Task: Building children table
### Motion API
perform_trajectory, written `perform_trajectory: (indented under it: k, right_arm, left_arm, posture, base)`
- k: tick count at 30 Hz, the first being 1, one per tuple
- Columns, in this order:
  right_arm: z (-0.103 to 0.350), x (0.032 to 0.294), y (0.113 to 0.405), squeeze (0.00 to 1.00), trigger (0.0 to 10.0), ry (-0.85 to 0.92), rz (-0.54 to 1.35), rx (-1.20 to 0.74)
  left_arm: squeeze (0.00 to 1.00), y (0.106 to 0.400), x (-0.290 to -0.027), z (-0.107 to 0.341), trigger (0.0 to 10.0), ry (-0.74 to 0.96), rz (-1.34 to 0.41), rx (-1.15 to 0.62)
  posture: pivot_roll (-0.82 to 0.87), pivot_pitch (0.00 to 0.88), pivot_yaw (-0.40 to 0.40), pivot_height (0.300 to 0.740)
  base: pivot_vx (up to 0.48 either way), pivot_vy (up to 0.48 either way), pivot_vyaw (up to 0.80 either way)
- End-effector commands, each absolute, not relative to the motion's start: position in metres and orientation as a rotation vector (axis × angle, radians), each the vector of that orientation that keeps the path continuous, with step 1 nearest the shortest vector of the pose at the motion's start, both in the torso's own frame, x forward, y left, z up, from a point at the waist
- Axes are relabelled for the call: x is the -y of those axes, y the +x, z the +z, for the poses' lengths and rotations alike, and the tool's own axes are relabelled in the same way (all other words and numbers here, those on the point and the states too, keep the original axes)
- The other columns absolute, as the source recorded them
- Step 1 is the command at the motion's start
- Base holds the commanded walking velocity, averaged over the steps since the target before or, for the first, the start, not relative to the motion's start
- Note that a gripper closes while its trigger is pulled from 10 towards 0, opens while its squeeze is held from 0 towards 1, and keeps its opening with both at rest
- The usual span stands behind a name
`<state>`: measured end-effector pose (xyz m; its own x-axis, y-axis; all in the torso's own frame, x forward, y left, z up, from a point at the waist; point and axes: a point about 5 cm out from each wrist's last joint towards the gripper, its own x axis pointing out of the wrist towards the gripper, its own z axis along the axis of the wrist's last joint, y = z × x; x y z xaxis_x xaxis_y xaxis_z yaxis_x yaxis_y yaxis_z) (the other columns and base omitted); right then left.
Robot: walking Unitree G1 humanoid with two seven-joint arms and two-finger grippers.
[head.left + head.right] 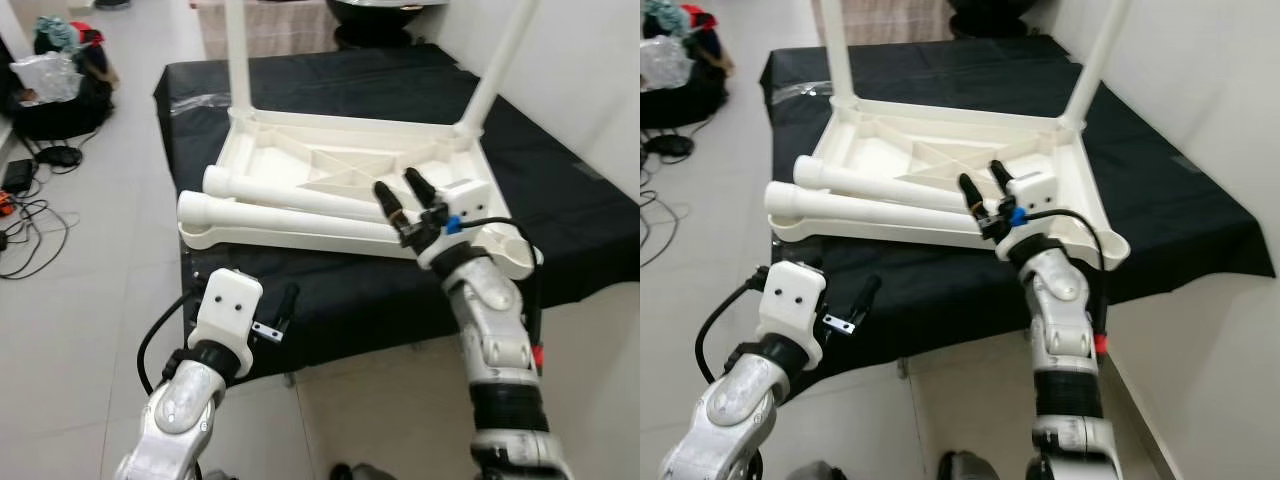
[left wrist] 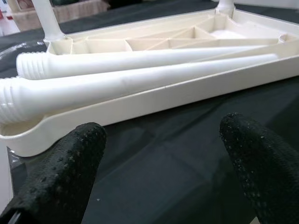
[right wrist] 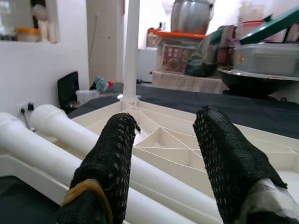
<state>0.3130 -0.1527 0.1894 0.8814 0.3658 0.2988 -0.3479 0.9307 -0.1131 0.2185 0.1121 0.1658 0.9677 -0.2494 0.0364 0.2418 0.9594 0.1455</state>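
A white plastic tabletop [image 1: 268,150] lies upside down on a black-covered table [image 1: 565,225]. Two white legs [image 1: 237,60] [image 1: 497,65] stand upright in its far corners. Two loose legs lie side by side across its underside, one [image 1: 290,196] behind the other [image 1: 285,216]. My right gripper [image 1: 396,183] hovers open just over the near rim, its fingers [image 3: 117,144] pointing across the loose legs with nothing between them. My left gripper [image 1: 283,305] hangs open in front of the table's near left edge, lower than the tabletop; its fingers [image 2: 70,163] face the rim and the legs' threaded ends.
Bags and clutter [image 1: 58,75] sit on the tiled floor at the far left, with cables [image 1: 30,215] trailing nearer. A white wall [image 1: 595,70] runs along the right side of the table. A dark pot [image 1: 385,8] stands behind the table.
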Motion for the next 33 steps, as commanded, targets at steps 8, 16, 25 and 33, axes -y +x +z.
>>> perform_trajectory:
  k: [8,16,25,33]
  right_arm:
    - [0.181,0.153,0.298,0.0,10.0,-0.089,0.253,0.277]
    - [0.18,0.144,0.291,0.0,10.0,-0.084,0.238,0.242]
    - [0.182,0.135,0.286,0.0,10.0,-0.057,0.226,0.225]
    - [0.191,0.129,0.286,0.0,10.0,-0.047,0.209,0.227]
  left_arm:
    - [0.0,0.234,-0.122,0.171,10.0,0.317,-0.296,0.06]
    - [0.0,0.249,-0.147,0.175,10.0,0.552,-0.416,0.068]
    - [0.0,0.284,-0.166,0.197,10.0,0.609,-0.346,0.101]
    - [0.0,0.322,-0.178,0.209,10.0,0.669,-0.527,0.065]
  posture:
    - [0.02,0.035,-0.07,0.74]
    - [0.03,0.031,-0.054,0.74]
    - [0.03,0.077,-0.055,0.74]
    - [0.04,0.125,-0.037,0.74]
  base:
    - [0.0,0.0,0.0]
    - [0.0,0.0,0.0]
    - [0.0,0.0,0.0]
    - [0.0,0.0,0.0]
